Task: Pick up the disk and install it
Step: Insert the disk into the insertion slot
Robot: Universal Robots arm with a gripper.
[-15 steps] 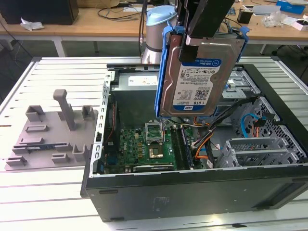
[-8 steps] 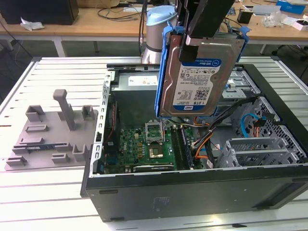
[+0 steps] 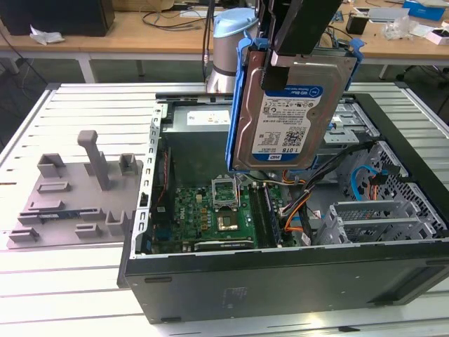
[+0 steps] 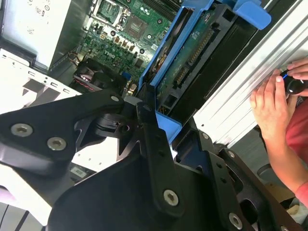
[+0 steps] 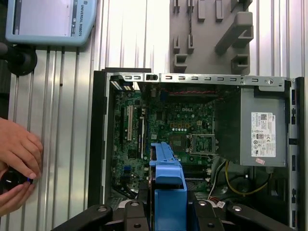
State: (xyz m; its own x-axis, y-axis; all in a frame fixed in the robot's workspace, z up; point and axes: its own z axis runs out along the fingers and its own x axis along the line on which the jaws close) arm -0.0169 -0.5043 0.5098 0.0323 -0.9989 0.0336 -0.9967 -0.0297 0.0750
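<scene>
The disk (image 3: 291, 112) hangs upright above the open computer case (image 3: 280, 288), its white-and-blue label facing the exterior view and its blue side rails running down both edges. My gripper (image 3: 295, 53) is shut on its upper end, a black finger (image 3: 279, 70) lying over the label side. In the second wrist view the disk (image 4: 192, 62) shows its green circuit-board side and a blue rail, with the gripper (image 4: 154, 120) clamped on it. In the first wrist view the blue rail (image 5: 166, 178) rises from between the black fingers (image 5: 137, 209), over the motherboard (image 5: 163, 125).
Inside the case are a grey power-supply box (image 5: 260, 134) and a metal drive cage (image 3: 379, 217) at the exterior view's right. A grey plastic fixture (image 3: 70, 196) lies on the slatted table beside the case. A person's hands (image 4: 272, 106) hold a small black object at the table edge.
</scene>
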